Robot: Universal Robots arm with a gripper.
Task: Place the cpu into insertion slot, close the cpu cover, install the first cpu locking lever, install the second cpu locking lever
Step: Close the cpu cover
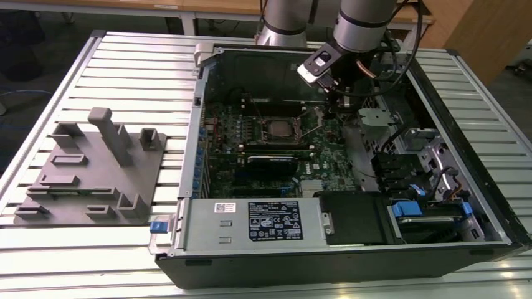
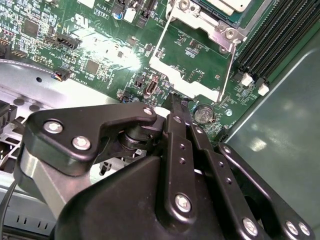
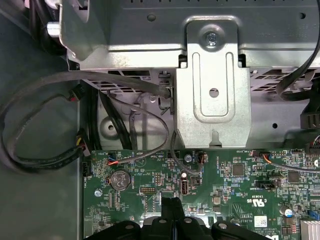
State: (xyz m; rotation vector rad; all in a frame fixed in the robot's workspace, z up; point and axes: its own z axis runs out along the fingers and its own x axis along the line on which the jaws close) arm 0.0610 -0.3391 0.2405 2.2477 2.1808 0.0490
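Fingers (image 2: 176,120) are pressed together with nothing visibly between them, tips at the free edge of the cover (image 2: 185,76), which lies flipped open just beside the slot (image 1: 266,129). Cpu (image 2: 231,3) sits in the slot. Cover looks like thin stiff sheet metal, light and hinged, so I'd work it by that free edge. Cpu and slot contacts are likely fragile, so keep off them.

The cpu (image 2: 231,4) is cut off at the second wrist view's edge.
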